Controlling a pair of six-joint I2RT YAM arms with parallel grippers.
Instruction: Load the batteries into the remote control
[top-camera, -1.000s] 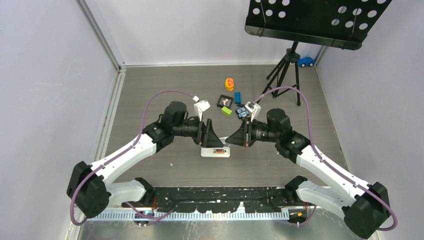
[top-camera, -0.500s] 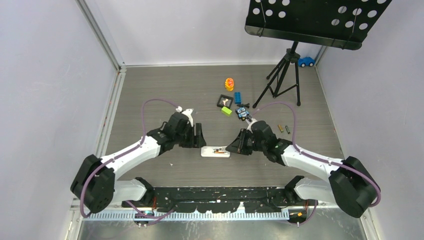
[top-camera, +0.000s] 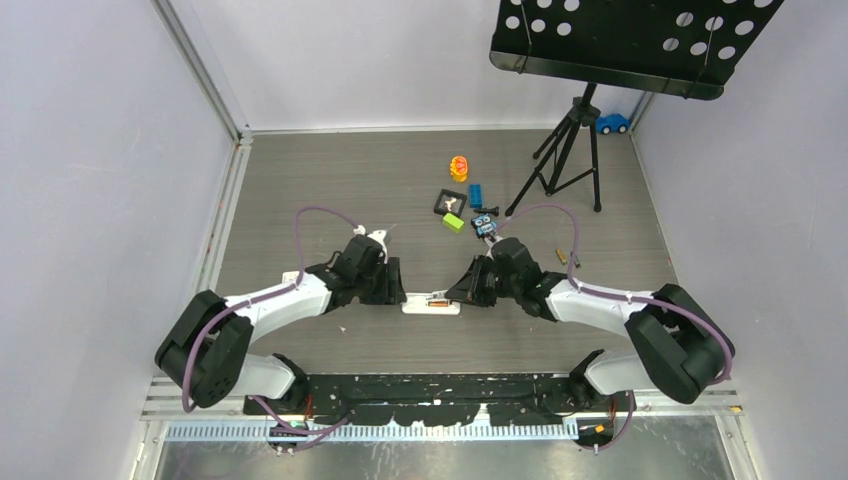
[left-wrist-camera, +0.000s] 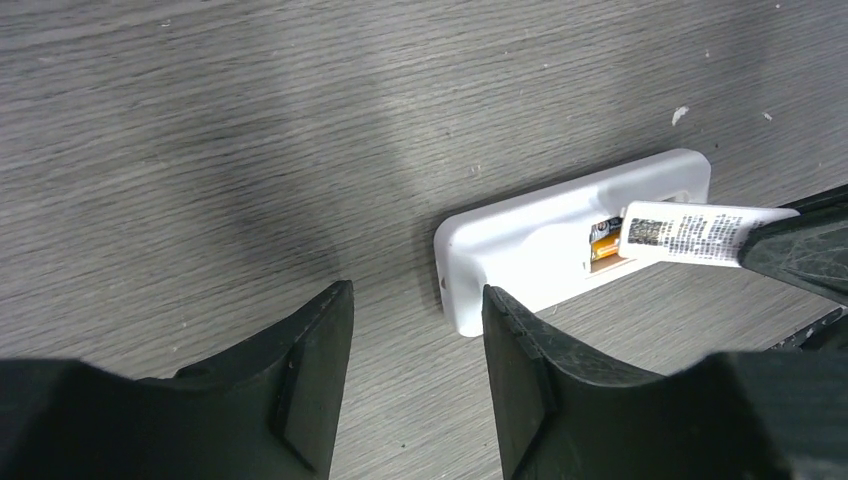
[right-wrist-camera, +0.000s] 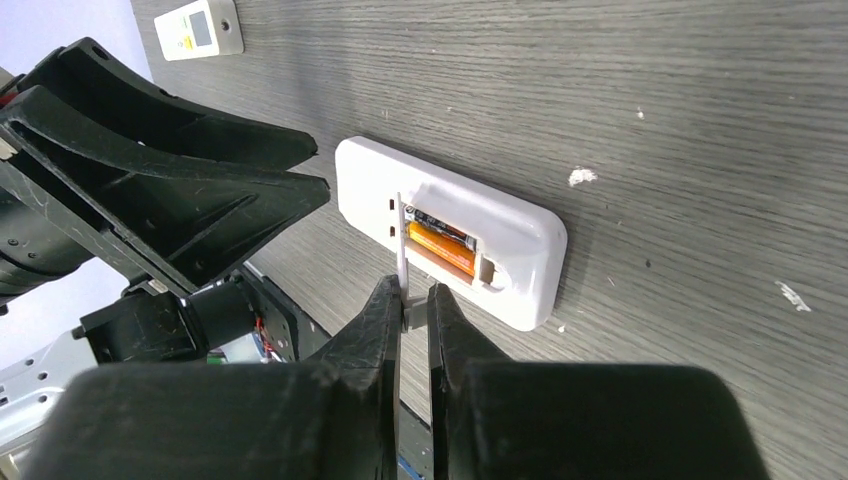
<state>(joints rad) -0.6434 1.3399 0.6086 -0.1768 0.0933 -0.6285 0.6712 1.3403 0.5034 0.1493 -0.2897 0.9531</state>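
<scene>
Right wrist: right claw (right-wrist-camera: 413, 300) narrow, pinching thin white labelled plate (right-wrist-camera: 401, 250) upright at recess | remote control (right-wrist-camera: 520, 240) lying back-up on surface (right-wrist-camera: 700, 120), between both claws | batteries (right-wrist-camera: 440, 245) lying in recess | left wrist: left claw (left-wrist-camera: 415, 300) part-open, empty, just short of remote's end

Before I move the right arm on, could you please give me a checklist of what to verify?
1. Both batteries lie in the remote control recess: ok.
2. Polarity of the batteries: cannot tell.
3. The battery cover is gripped by the right fingers: ok.
4. Cover seated over the recess: not ok, held edge-on above it.
5. The left fingers clamp the remote: not ok, open at its end.
</scene>
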